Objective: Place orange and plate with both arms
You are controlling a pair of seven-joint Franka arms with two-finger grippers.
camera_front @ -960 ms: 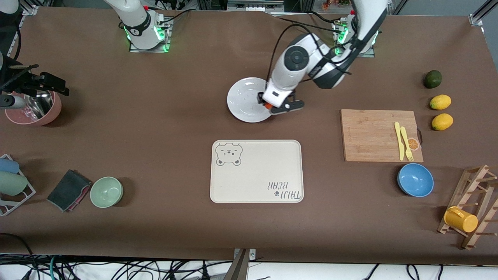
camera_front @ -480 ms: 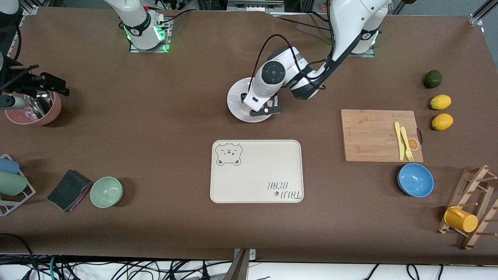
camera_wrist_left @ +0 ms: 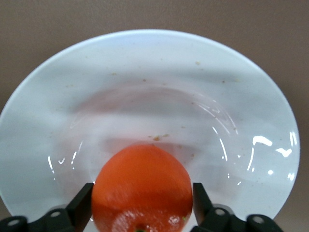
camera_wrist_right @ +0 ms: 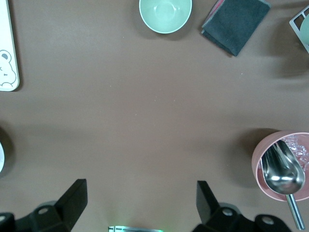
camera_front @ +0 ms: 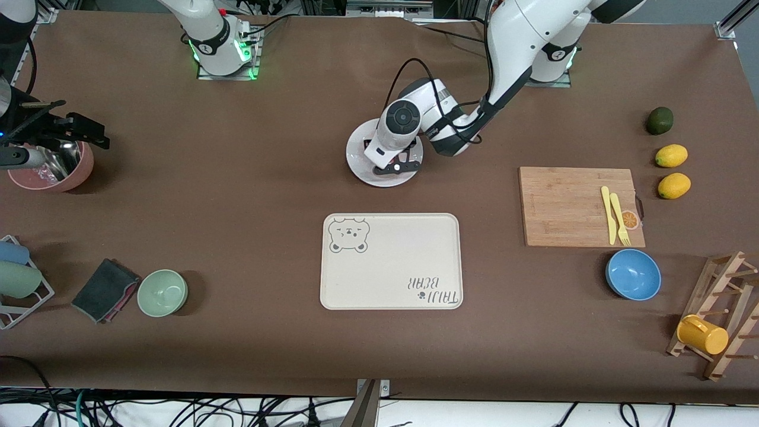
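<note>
Surface (camera_front: 237,178) first: brown, wide, carrying everything. Next down in size comes the cream bear-print tray (camera_front: 391,261), lying nearer the front camera than the plate (camera_front: 359,160), with bare brown between them. That plate sits about midway between my two ends of the surface. It is round, white and shallow, with a broad rim, a glossy well throwing small highlights, and a scatter of faint brown specks

My left claw (camera_wrist_left: 142,193) hangs low over the plate, with my arm reaching out from its base to get there. My right claw (camera_wrist_right: 140,193) waits up over bare surface beside the pink bowl (camera_front: 80,172) at the right arm's end. It is spread wide with nothing in it, and a metal scoop (camera_wrist_right: 282,176) rests in that bowl

Smallest is the orange (camera_wrist_left: 140,174): bright red-orange, round and a little flattened, its skin shining, far smaller than the plate. It is down in the plate's well, off centre, with my left claw bracketing it on both sides. Whether that claw clamps the fruit or only flanks it, I cannot tell
</note>
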